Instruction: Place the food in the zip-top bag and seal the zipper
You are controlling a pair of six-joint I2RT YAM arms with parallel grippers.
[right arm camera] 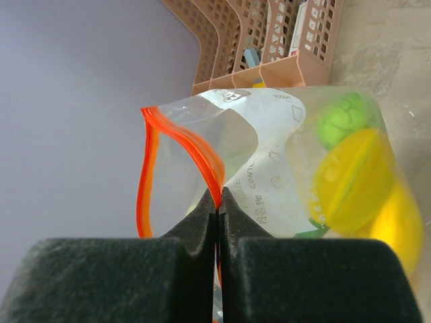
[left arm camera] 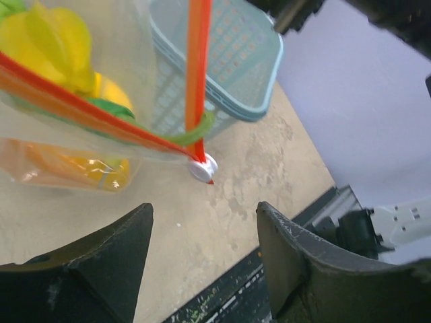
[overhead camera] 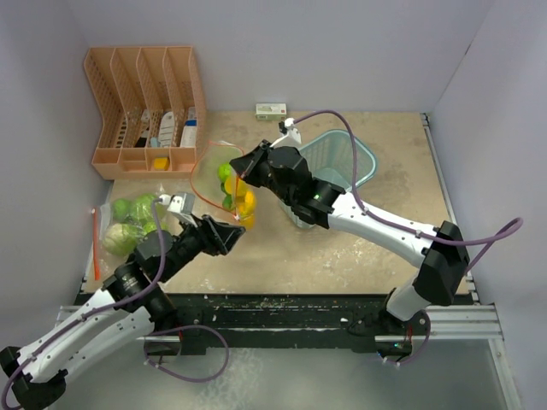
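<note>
Left gripper open near slider; right gripper pinching bag rim.
Fruit inside, cabbages by the surface's left edge, zipper unsealed.

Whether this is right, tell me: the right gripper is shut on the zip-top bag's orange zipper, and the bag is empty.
One point is wrong: the zip-top bag is not empty. The right wrist view shows yellow and green toy food inside it, the right gripper shut on its orange zipper.
</note>
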